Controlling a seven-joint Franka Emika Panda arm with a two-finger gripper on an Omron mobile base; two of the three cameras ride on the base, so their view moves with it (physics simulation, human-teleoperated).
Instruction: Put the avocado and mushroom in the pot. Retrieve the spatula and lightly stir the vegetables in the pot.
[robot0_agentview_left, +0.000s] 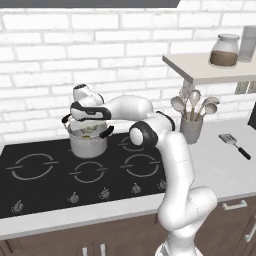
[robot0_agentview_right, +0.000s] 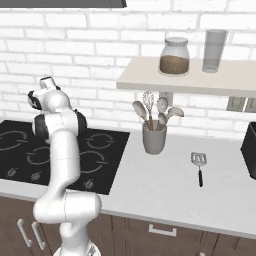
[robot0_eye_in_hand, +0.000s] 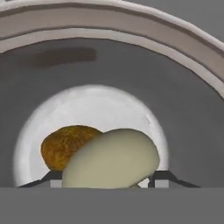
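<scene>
My gripper (robot0_agentview_left: 88, 126) hangs over the mouth of the steel pot (robot0_agentview_left: 89, 145), which stands on a rear burner of the cooktop. Looking straight down into the pot (robot0_eye_in_hand: 109, 65), I see the brown, bumpy avocado (robot0_eye_in_hand: 59, 146) lying on its bright floor. The pale mushroom (robot0_eye_in_hand: 113, 158) sits close to the camera between my two fingertips, and my gripper (robot0_eye_in_hand: 105, 179) is shut on it above the avocado. The spatula (robot0_agentview_left: 234, 145) lies flat on the grey counter to the right, its slotted head (robot0_agentview_right: 199, 159) pointing to the wall.
A grey utensil cup (robot0_agentview_left: 191, 129) with pale spoons and a whisk stands between cooktop and spatula. A shelf above it carries a glass jar (robot0_agentview_right: 174, 56) and a tumbler. The black cooktop (robot0_agentview_left: 35, 167) has knobs along its front edge. A dark appliance sits at the far right.
</scene>
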